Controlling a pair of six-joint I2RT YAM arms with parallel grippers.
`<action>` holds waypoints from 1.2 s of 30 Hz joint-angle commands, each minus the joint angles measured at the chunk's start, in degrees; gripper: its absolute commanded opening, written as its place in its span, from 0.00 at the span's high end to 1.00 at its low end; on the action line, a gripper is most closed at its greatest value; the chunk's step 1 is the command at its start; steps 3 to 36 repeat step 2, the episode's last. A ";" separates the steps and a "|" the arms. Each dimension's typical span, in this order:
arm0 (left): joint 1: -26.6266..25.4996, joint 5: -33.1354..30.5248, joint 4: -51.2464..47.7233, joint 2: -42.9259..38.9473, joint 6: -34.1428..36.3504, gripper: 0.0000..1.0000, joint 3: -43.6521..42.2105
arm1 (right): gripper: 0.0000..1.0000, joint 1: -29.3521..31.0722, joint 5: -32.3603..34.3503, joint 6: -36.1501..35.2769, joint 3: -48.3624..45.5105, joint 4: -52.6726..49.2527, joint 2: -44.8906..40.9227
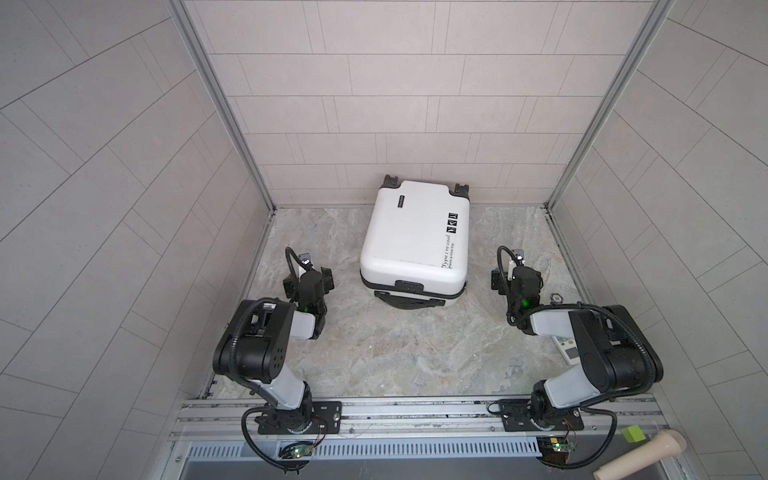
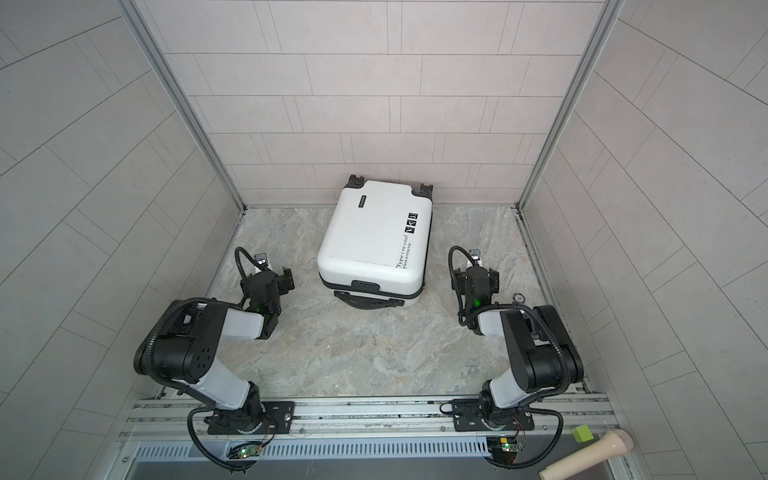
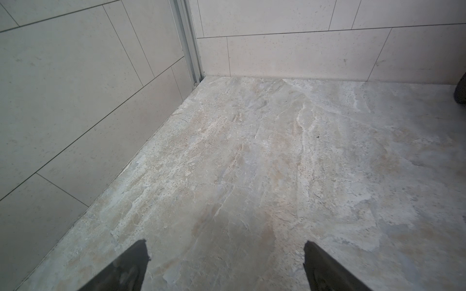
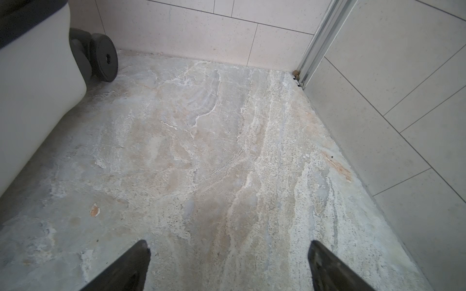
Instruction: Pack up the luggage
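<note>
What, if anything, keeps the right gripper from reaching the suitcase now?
Probably nothing, so likely yes: the right gripper hangs open beside the suitcase, apart from it, with only bare table between them.

Closed white hard-shell suitcase (image 1: 415,232) lying flat on a grey marble-patterned tabletop (image 1: 395,353), black wheels toward the rear tiled wall (image 1: 395,104). Left gripper (image 1: 308,279) and right gripper (image 1: 516,276) flank it, untouching, jaws spread, empty.
</note>
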 commanded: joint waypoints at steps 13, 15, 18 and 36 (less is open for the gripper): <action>-0.05 -0.33 -0.28 -0.23 -0.20 0.00 0.99 | 0.00 -0.15 0.05 0.36 -0.16 -0.34 -0.27; -0.05 -0.33 -0.28 -0.23 -0.20 0.00 0.99 | 0.00 -0.15 0.05 0.36 -0.16 -0.34 -0.27; -0.05 -0.33 -0.28 -0.23 -0.20 0.00 0.99 | 0.00 -0.15 0.05 0.36 -0.16 -0.34 -0.27; -0.05 -0.33 -0.28 -0.23 -0.20 0.00 0.99 | 0.00 -0.15 0.05 0.36 -0.16 -0.34 -0.27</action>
